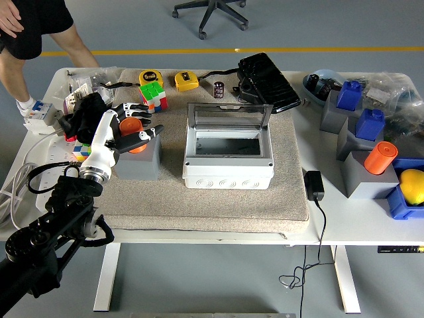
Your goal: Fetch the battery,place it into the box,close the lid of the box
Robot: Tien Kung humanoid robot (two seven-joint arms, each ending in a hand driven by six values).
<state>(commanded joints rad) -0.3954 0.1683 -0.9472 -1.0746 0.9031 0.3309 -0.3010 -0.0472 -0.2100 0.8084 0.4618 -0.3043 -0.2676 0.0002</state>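
Bright, even overhead light, soft shadows, sharp focus throughout

I'm seeing the box (228,162) looking like matt pale-grey plastic, w/ its raised lid (230,116) showing a clear, slightly reflective panel. The mat (199,199) under it is reading as rough beige cloth, felt-like. The table (361,222) is looking smooth, matt white. The battery (136,127) is showing smooth orange plastic, sitting on a matt grey block (138,162). The left hand (129,122) is looking like black and white hard plastic, semi-gloss. The black case (268,81) at the back is catching light, glossy.
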